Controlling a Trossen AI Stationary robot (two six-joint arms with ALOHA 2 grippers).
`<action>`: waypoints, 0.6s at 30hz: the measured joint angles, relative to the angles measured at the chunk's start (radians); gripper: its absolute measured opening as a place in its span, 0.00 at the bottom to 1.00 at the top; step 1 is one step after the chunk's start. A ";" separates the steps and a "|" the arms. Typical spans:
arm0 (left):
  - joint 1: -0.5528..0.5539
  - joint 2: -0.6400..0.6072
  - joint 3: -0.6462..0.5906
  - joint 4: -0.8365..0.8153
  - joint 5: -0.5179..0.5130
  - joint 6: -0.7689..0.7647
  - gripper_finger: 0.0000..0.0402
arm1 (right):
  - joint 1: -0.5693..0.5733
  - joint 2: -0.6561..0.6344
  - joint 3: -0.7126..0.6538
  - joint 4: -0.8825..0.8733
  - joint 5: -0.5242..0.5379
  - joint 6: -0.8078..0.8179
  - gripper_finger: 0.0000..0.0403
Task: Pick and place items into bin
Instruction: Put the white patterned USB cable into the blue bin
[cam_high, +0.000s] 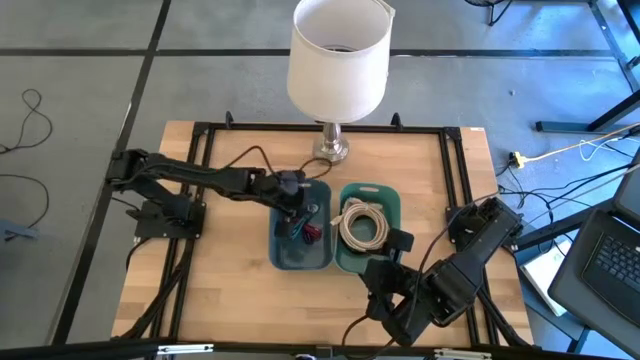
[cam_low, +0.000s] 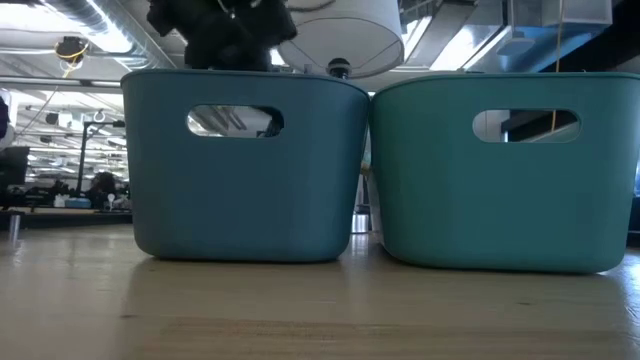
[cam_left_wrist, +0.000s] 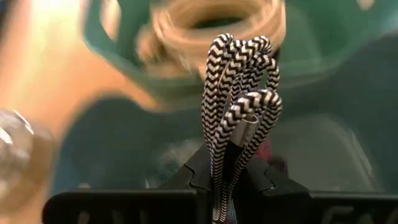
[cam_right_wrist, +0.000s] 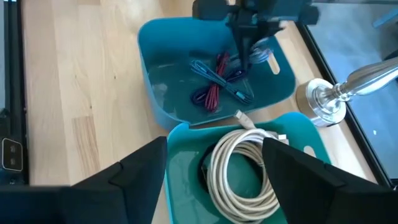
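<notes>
Holding a black-and-white braided cable (cam_left_wrist: 239, 118) clamped in left tool (cam_left_wrist: 233, 180) above blue bin (cam_right_wrist: 155, 99); red and purple straps (cam_right_wrist: 214, 84) beneath; white coil (cam_right_wrist: 239, 168) in green bin (cam_right_wrist: 186, 171) before wide, empty right tool (cam_right_wrist: 214, 180).

Table (cam_high: 230, 300): we see light wood, butcher-block strips, satin finish
Blue bin (cam_low: 245, 165): smooth matt plastic
Green bin (cam_low: 505, 170): we read the same smooth matt plastic, teal-green
Braided cable (cam_left_wrist: 239, 118): woven cloth sheath, black-and-white zigzag, rough texture
White cable coil (cam_right_wrist: 239, 168): we call it smooth rubbery plastic, off-white, slight sheen
Lamp shade (cam_high: 338, 55): white, matt, cloth or paper, we cannot tell which
Lamp base (cam_right_wrist: 323, 99): polished metal, glossy
Table frame (cam_high: 200, 135): black metal, matt
</notes>
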 joint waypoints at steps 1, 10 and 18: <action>-0.002 0.011 -0.001 -0.022 0.000 0.006 0.06 | 0.000 0.000 0.000 0.000 0.000 0.000 0.66; -0.081 0.041 -0.001 -0.185 0.025 0.159 0.06 | 0.001 0.001 0.000 0.000 -0.019 0.003 0.65; -0.144 0.041 -0.001 -0.193 -0.014 0.286 0.06 | -0.003 0.001 0.000 0.000 -0.011 -0.001 0.65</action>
